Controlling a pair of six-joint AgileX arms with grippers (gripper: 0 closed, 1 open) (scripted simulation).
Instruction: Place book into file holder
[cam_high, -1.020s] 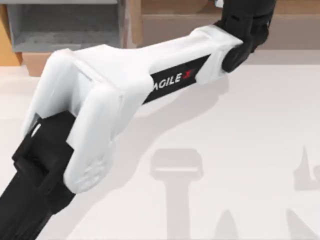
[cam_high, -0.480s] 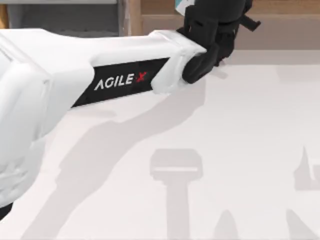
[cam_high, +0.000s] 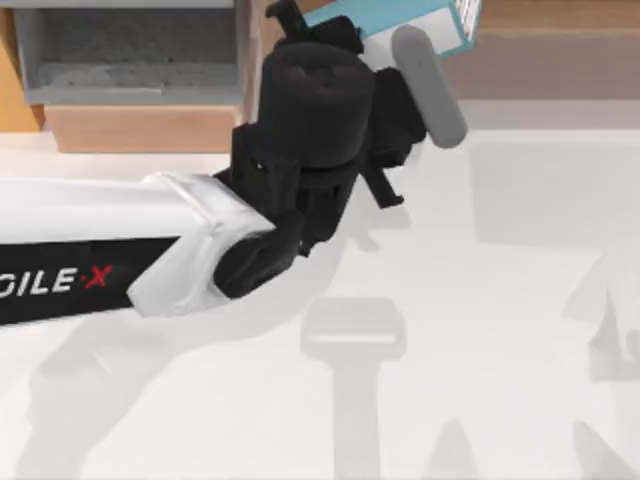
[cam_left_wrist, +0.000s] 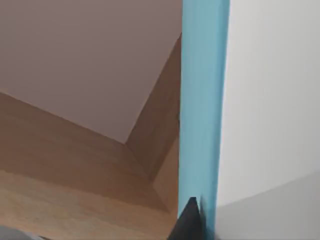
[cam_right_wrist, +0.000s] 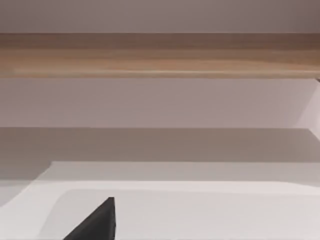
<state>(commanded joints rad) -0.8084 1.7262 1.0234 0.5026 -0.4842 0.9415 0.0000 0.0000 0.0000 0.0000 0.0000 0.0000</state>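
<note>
My left arm (cam_high: 120, 260) reaches across the white table (cam_high: 500, 300) from the top view's left, its black wrist raised near the back edge. The left gripper (cam_high: 385, 45) is clamped on the teal-blue book (cam_high: 400, 18) (white page edges show at its right end), holding it in the air just right of the file holder (cam_high: 130, 70). The file holder stands at the back left of the table, grey inside with a light wooden front lip. In the left wrist view the book's cover (cam_left_wrist: 202, 100) runs upright past a dark fingertip (cam_left_wrist: 190, 222), with the brown wooden shelf (cam_left_wrist: 75, 165) behind. A dark fingertip (cam_right_wrist: 97, 222) of the right gripper shows in the right wrist view, facing the shelf; whether its fingers are apart I cannot tell.
</note>
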